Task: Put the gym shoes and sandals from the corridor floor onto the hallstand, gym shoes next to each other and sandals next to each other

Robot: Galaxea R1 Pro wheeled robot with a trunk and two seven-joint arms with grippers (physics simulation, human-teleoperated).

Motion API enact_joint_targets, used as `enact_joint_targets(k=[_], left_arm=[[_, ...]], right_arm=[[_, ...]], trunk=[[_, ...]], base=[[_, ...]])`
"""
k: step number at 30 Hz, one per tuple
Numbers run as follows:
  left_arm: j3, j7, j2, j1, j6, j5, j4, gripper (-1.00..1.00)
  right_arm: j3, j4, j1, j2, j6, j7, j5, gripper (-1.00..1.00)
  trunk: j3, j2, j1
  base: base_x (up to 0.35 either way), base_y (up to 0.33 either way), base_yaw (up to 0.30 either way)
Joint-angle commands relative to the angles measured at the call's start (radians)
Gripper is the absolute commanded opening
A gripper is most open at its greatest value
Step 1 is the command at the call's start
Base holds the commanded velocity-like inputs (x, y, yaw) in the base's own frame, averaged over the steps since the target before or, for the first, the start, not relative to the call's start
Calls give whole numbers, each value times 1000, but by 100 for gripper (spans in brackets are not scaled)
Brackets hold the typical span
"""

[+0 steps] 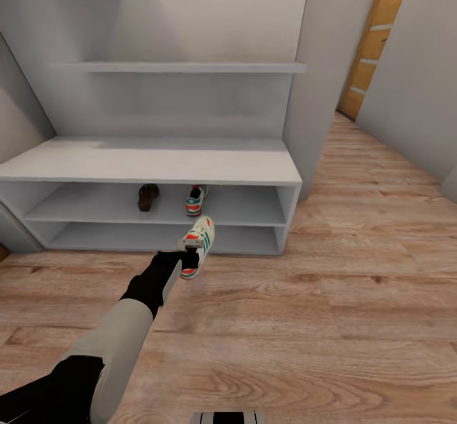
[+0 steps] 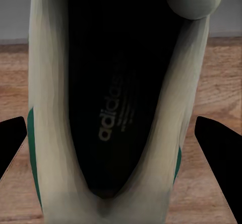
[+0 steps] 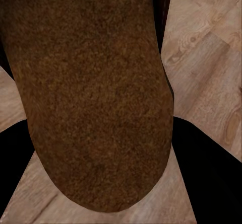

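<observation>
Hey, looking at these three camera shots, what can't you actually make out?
- Head view: the held gym shoe is partly hidden behind the left gripper.
- Head view: the sandal and gym shoe on the hallstand shelf are partly hidden under its bench top.
- Right wrist view: a brown sandal sole blocks the view; its upper is unseen.
- Left wrist view: the shoe hides what lies ahead.

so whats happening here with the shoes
The robot is putting shoes onto the hallstand. Its left gripper holds a gym shoe just in front of the rack, above the floor. The other gym shoe and one sandal already sit on the upper open shelf. The right gripper is closed on the second sandal.
</observation>
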Motion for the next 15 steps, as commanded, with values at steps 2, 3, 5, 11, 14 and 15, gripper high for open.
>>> enact_joint_targets(k=[2, 3, 5, 11, 14, 15], left_arm=[[1, 0, 0, 0, 5, -8, -1, -100], [1, 0, 0, 0, 5, -7, -1, -100], [1, 0, 0, 0, 4, -6, -1, -100], [1, 0, -2, -1, 3, -4, -1, -100], [1, 0, -3, -1, 3, -3, -1, -100], [1, 0, -3, -1, 3, -3, -1, -100]], right_arm=[[-6, 1, -2, 0, -7, 7, 10, -100], [-6, 1, -2, 0, -7, 7, 10, -100], [-6, 1, -2, 0, -6, 7, 10, -100], [-6, 1, -2, 0, -6, 7, 10, -100], [-6, 1, -2, 0, -5, 7, 10, -100], [-6, 1, -2, 0, -5, 7, 10, -100]], trunk=[[-1, 0, 0], [-1, 0, 0], [-1, 0, 0], [-1, 0, 0], [-1, 0, 0], [-1, 0, 0]], base=[[337, 0, 0], [338, 0, 0], [334, -34, 0], [313, -106, 0], [297, -155, 0], [291, -181, 0]])
